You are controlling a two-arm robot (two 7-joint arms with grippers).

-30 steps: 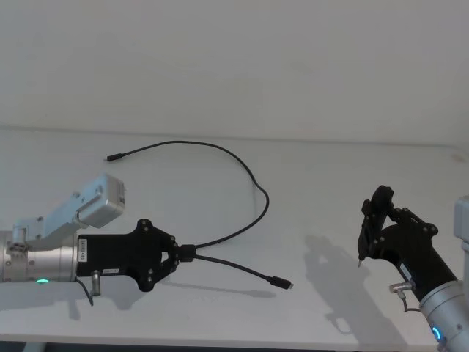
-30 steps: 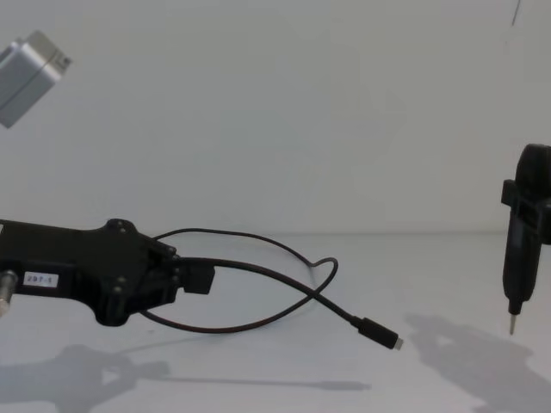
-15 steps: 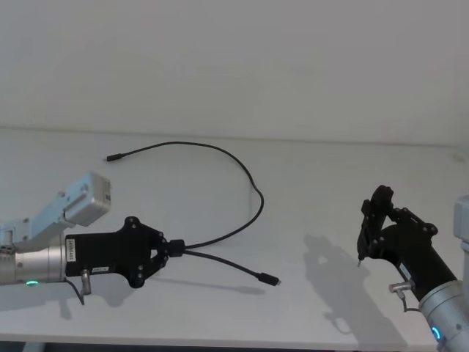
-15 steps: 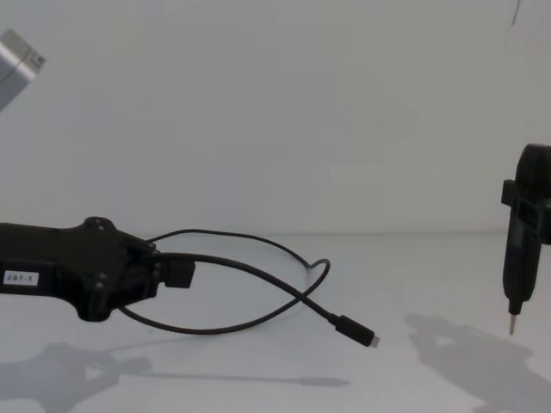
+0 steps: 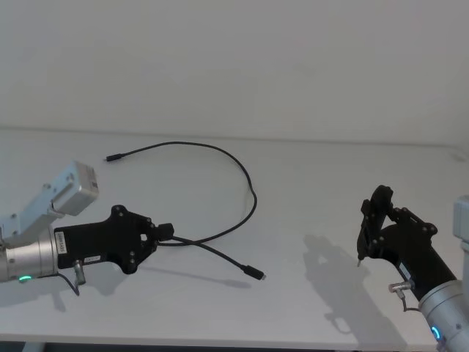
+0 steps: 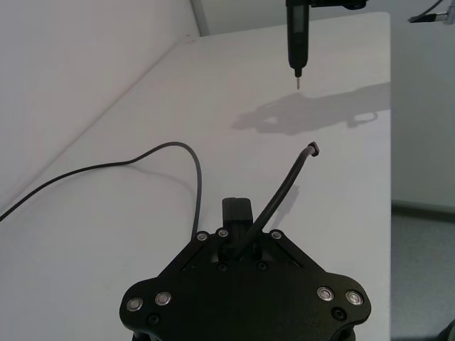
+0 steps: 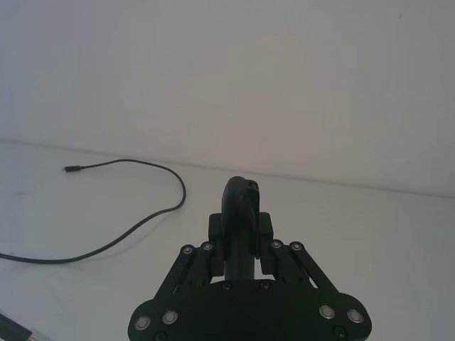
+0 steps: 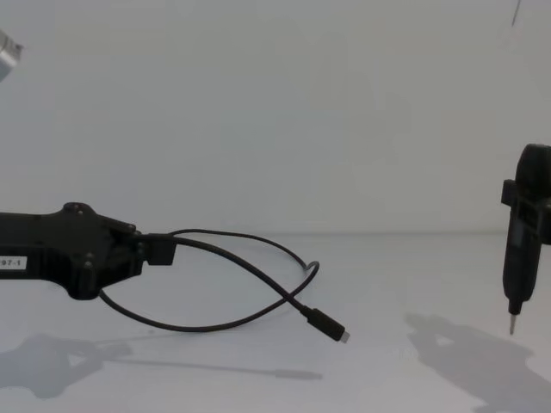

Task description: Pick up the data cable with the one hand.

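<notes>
data cable (image 5: pixel 256 201): matt black | left gripper (image 5: pixel 165 233): matt plastic | table (image 5: pixel 330 191): smooth white

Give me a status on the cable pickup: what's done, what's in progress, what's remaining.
Done: the left gripper is shut on the data cable near one plug, and that end hangs above the table, casting a shadow. In hand: the lift, with the gripper held above the table. Left: the long loop and far plug lie on the table and need raising. The right gripper is parked at the right.
</notes>
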